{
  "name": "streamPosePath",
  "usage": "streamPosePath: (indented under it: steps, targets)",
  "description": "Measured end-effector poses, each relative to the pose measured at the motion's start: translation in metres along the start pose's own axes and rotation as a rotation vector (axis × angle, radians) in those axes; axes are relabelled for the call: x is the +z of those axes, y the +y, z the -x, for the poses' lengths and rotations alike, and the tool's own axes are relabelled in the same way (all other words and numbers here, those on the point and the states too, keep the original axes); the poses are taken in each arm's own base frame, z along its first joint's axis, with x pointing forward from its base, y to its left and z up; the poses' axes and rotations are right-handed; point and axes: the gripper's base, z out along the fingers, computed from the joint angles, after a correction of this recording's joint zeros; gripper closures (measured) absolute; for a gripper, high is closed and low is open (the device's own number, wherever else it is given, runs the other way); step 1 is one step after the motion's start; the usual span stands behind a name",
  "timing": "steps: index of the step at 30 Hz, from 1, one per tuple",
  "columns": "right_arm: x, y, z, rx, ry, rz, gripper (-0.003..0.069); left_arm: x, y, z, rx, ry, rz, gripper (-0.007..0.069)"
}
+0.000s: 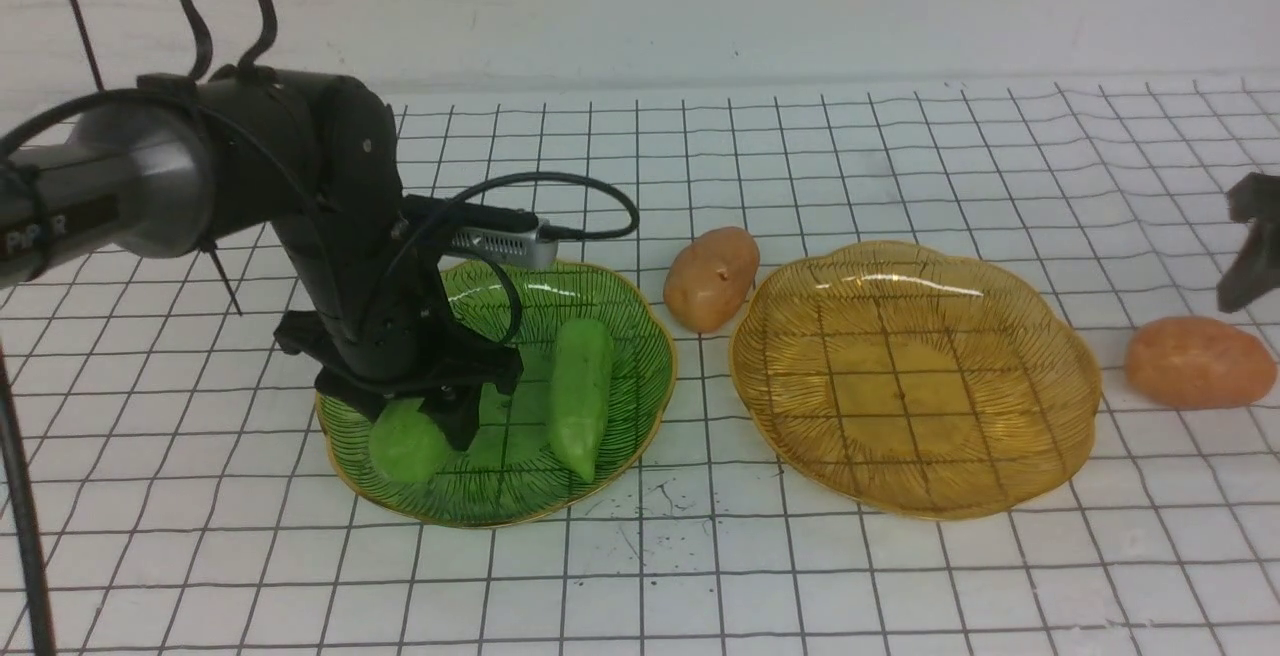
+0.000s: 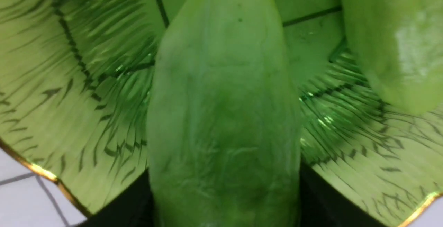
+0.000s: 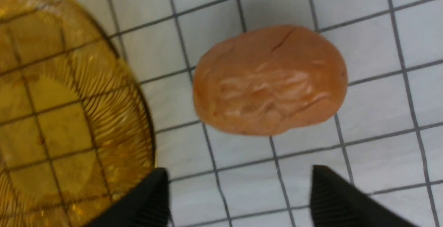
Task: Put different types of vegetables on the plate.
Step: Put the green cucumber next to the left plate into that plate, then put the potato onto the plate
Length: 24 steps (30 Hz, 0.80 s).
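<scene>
Left tool (image 1: pixel 418 422) is seen clamped on a smooth light-green cucumber-like toy piece (image 1: pixel 400 448) low over the ribbed translucent green plate (image 1: pixel 632 336), off whose near rim it could be rolled by an early release.

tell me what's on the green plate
Two light-green pieces: the pointed cucumber lies free, the rounded cucumber is held in the left gripper. The gripper hides that one's far end and part of the green plate.
</scene>
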Motion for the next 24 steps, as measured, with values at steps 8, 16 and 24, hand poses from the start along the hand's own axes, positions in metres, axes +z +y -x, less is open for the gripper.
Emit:
streamPosePath:
  steps: [8, 16, 24]
  targets:
    - [0.041, -0.009, 0.024, 0.196, 0.052, -0.041, -0.003, 0.0, 0.0, 0.001, 0.0, -0.011, 0.0, 0.0036]
    - [0.069, -0.013, 0.035, 0.262, 0.093, -0.045, -0.0032, 0.0, 0.0, 0.001, 0.0, -0.011, 0.0, 0.0053]
    - [0.072, -0.014, 0.037, 0.401, 0.102, -0.052, -0.0032, 0.0, 0.0, 0.001, 0.0, -0.011, 0.0, 0.01]
